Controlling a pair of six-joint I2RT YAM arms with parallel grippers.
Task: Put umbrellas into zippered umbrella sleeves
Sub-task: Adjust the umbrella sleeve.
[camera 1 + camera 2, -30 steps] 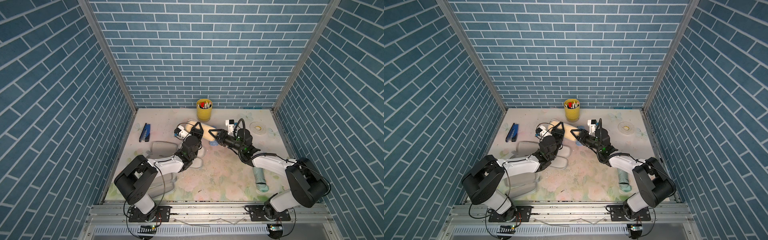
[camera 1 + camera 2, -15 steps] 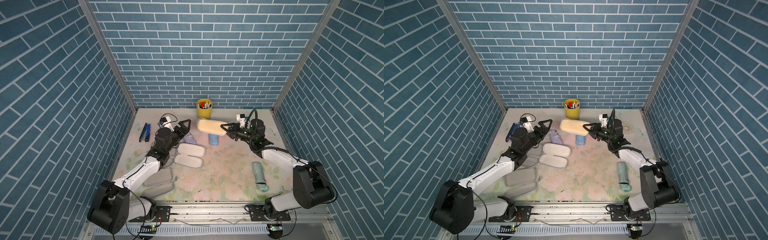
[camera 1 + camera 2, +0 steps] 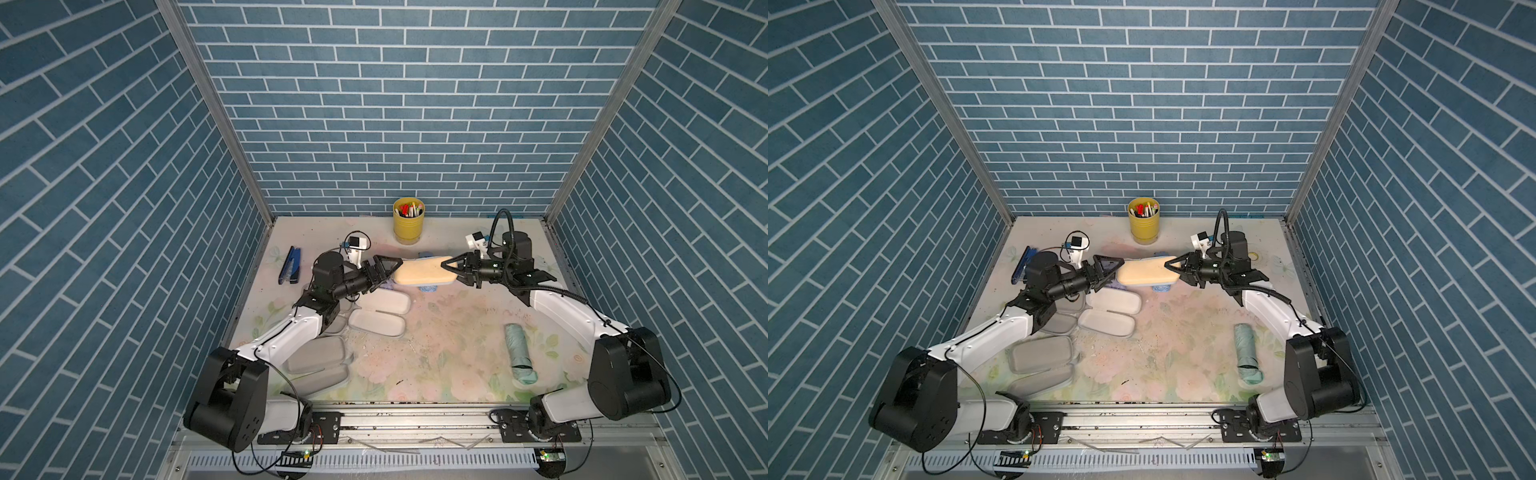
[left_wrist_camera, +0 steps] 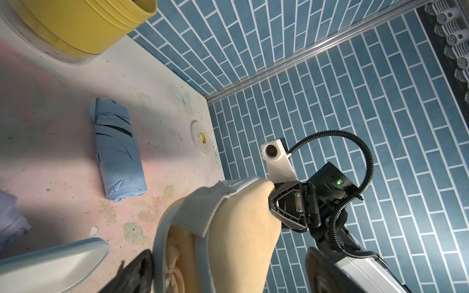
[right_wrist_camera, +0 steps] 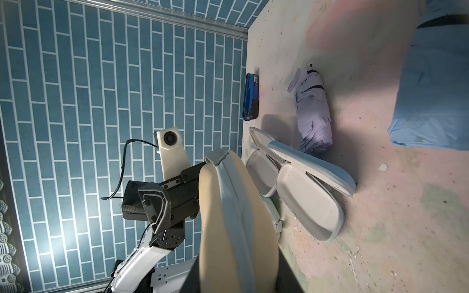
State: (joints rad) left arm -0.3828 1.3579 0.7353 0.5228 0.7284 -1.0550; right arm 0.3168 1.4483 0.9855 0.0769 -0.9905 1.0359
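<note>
Here we hold the tan sleeve (image 3: 420,272) aloft over the table (image 3: 449,340), long axis running arm to arm: our right gripper (image 3: 449,268) clamps one end; our left gripper (image 3: 390,266) stands spread wide astride the other, seemingly without contact.

Tan sleeve (image 3: 419,272) looks matt; blue umbrella (image 4: 118,152), creased cloth.

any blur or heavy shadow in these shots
Left wrist view: the left claw's fingers blur darkly beside the tan sleeve, broad shadow on the table. Right wrist view: shadow covers part of the table beside the lilac umbrella. Both top views: sharp, evenly lit.
</note>
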